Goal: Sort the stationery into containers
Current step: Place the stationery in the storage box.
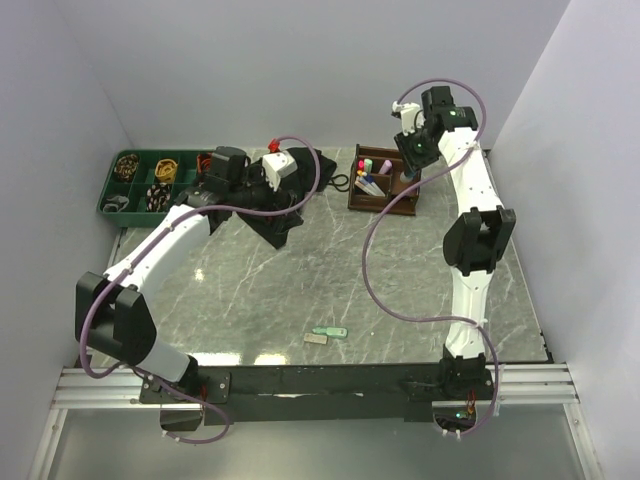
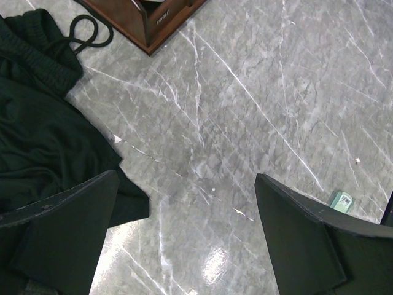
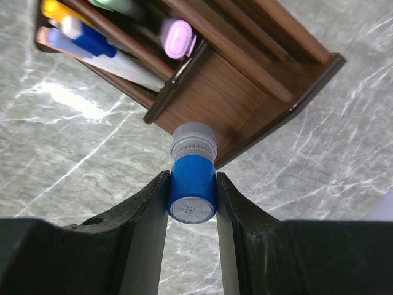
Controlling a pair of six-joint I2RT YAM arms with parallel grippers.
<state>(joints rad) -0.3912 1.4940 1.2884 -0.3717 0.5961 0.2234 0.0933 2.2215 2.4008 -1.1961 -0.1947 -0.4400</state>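
My right gripper (image 3: 192,178) is shut on a blue-capped piece (image 3: 192,192) with a grey ribbed end, held just above the near corner of the dark brown wooden organiser (image 3: 245,80). The organiser (image 1: 385,188) holds several pens and a pink highlighter (image 3: 178,37). In the top view my right gripper (image 1: 408,150) hangs over the organiser's right end. My left gripper (image 2: 187,203) is open and empty above bare marble, beside the black cloth (image 2: 43,123). A green highlighter (image 1: 331,332) and a grey eraser (image 1: 315,338) lie near the front edge. The green tray (image 1: 135,205) is at the far left.
The black cloth (image 1: 290,205) lies crumpled between tray and organiser, its drawstring looping toward the organiser. The green tray's compartments hold small dark and tan items. White walls close in the table on three sides. The green highlighter's end shows in the left wrist view (image 2: 339,200).
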